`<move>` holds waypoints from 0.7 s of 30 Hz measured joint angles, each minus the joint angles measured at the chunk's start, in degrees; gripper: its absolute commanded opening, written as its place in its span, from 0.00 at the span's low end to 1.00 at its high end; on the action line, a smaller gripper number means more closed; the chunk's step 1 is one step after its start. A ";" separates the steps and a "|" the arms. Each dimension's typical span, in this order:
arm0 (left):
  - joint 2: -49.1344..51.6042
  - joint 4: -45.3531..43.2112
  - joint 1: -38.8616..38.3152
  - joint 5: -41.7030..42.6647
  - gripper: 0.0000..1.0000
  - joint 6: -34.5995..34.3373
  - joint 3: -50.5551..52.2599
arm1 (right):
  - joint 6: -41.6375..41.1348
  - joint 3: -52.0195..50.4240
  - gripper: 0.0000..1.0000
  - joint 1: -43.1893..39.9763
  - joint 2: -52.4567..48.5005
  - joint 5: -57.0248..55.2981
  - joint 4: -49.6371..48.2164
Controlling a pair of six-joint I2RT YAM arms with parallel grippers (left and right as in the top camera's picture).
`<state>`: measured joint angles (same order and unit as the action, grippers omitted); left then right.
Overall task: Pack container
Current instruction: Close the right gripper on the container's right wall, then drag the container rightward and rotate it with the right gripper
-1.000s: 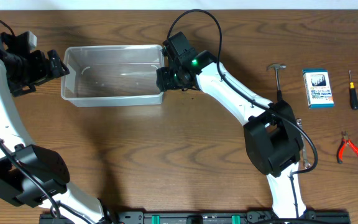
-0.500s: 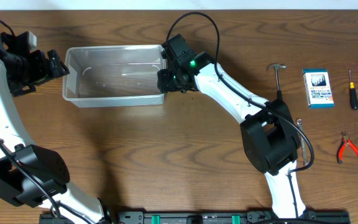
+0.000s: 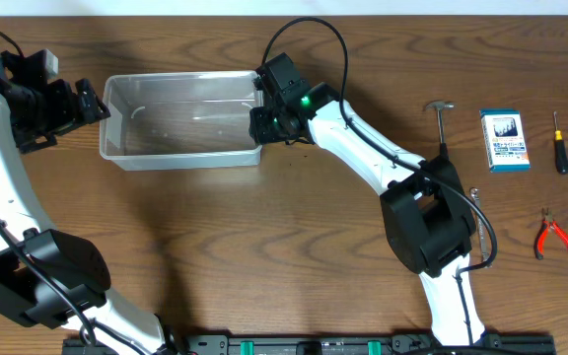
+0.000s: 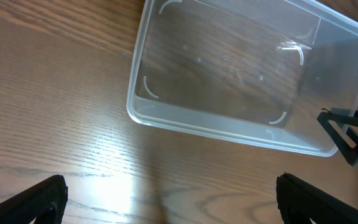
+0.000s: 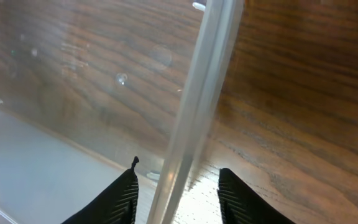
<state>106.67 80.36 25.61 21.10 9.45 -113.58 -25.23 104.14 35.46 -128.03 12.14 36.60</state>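
Observation:
The clear plastic container (image 3: 180, 158) sits empty on the wooden table at the back left. My right gripper (image 3: 262, 123) is at its right end, open, with one finger inside and one outside the end wall (image 5: 197, 106). There is a gap on both sides of the wall between the fingertips (image 5: 178, 177). My left gripper (image 3: 92, 99) is open wide and empty, just off the container's left end. In the left wrist view the container (image 4: 229, 127) lies ahead of the spread fingers (image 4: 169, 193).
To the right lie a hammer (image 3: 442, 123), a small blue-and-white box (image 3: 506, 139), a screwdriver (image 3: 559, 141) and red-handled pliers (image 3: 554, 235). The right arm reaches between them and the container.
The container and my right gripper have shifted very slightly to the right since a second ago. The left arm has barely moved.

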 measured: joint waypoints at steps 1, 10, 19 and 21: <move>0.00 0.00 0.00 0.00 0.98 0.00 0.00 | 0.02 0.00 0.36 0.00 0.00 0.02 -0.24; 0.00 0.00 0.00 -0.02 0.98 0.00 0.00 | -0.04 0.00 0.24 0.00 0.00 0.04 -0.90; 0.00 0.00 0.00 -0.07 0.98 0.00 0.00 | -0.07 0.00 0.22 -0.02 0.00 -0.09 -1.31; 0.00 -0.02 0.00 -0.07 0.98 0.00 0.00 | -0.04 0.04 0.22 -0.02 0.00 -0.11 -1.29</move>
<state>106.67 80.34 25.61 21.04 9.45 -113.58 -25.28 104.18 35.44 -128.03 12.03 35.31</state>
